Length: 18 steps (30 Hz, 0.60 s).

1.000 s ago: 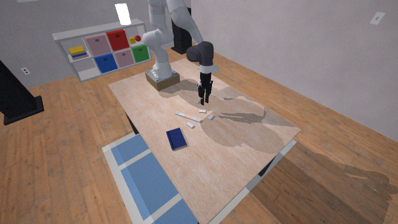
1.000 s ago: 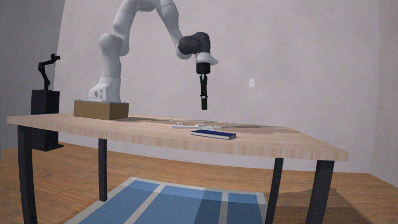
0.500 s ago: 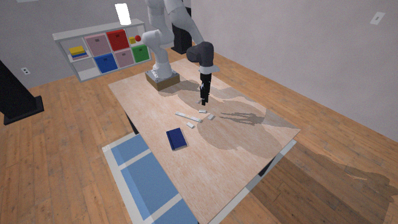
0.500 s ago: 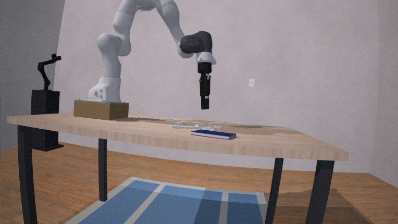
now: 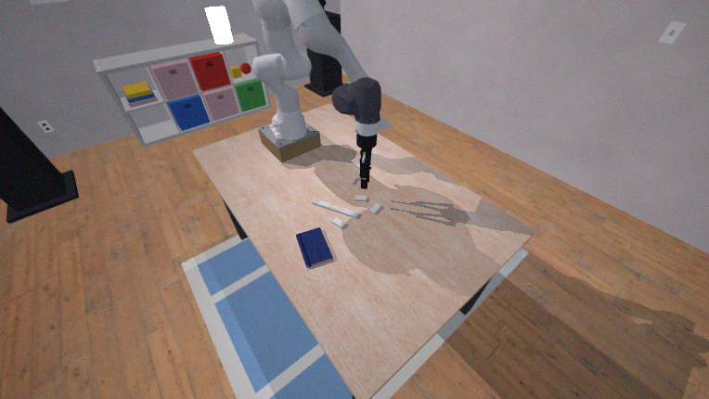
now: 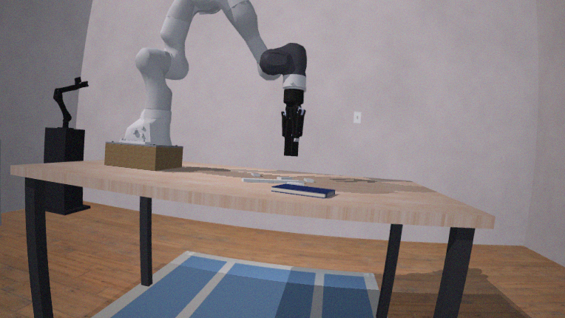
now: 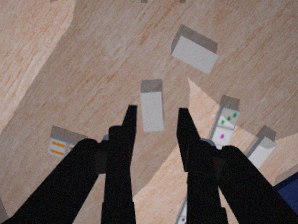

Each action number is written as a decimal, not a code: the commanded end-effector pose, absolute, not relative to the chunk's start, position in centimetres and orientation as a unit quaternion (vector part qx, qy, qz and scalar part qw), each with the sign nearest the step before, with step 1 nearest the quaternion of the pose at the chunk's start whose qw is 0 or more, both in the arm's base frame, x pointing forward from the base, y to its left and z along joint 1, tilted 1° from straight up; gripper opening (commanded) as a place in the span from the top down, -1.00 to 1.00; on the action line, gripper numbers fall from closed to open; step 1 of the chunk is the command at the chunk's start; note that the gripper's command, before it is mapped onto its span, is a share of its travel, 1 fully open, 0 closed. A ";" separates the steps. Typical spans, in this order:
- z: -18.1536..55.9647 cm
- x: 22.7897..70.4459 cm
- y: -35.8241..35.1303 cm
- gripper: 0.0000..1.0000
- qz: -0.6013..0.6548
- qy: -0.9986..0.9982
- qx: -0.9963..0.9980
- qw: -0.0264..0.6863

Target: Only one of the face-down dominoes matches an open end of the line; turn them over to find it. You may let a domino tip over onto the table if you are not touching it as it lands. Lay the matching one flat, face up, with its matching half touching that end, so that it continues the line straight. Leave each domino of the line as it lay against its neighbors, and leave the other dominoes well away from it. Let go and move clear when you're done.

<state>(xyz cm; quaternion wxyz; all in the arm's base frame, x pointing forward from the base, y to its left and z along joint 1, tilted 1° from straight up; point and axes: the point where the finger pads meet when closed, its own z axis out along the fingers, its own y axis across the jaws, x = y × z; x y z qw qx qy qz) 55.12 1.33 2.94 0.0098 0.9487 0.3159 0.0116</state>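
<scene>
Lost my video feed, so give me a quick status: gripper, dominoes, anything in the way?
Gripper part open, holding nothing, above the table. Face-down domino lined up between the fingers. Line of dominoes lies undisturbed; blue book well off to the side.

Navy book (image 5: 314, 247); pale dominoes (image 7: 152, 104), one apparently with green pips (image 7: 226, 123).

1. We see pale grey walls (image 5: 521, 74) and a wooden plank floor (image 5: 98, 257).
2. We see a white cubby shelf (image 5: 174, 50) with coloured bins standing against the wall.
3. We note a blue-and-grey rug (image 6: 245, 284) under the dark-legged wooden table (image 6: 276, 203).
</scene>
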 end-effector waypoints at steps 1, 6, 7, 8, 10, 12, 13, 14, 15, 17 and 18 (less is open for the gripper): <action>2.5 54.7 1.3 0.34 0.002 0.376 0.926 -0.005; 1.7 54.7 1.3 0.34 0.002 0.376 0.926 -0.005; 1.5 54.7 1.3 0.34 0.002 0.376 0.926 -0.005; 1.3 54.7 1.3 0.34 0.002 0.376 0.926 -0.005; 0.9 54.7 1.3 0.34 0.002 0.376 0.926 -0.005; 0.7 54.7 1.3 0.34 0.002 0.376 0.926 -0.005; 0.7 54.7 1.3 0.34 0.002 0.376 0.926 -0.005; 0.5 54.7 1.3 0.34 0.002 0.376 0.926 -0.005; 0.3 54.7 1.3 0.34 0.002 0.376 0.926 -0.005; -0.1 54.7 1.3 0.34 0.002 0.376 0.926 -0.005; -0.4 54.7 1.3 0.34 0.002 0.376 0.926 -0.005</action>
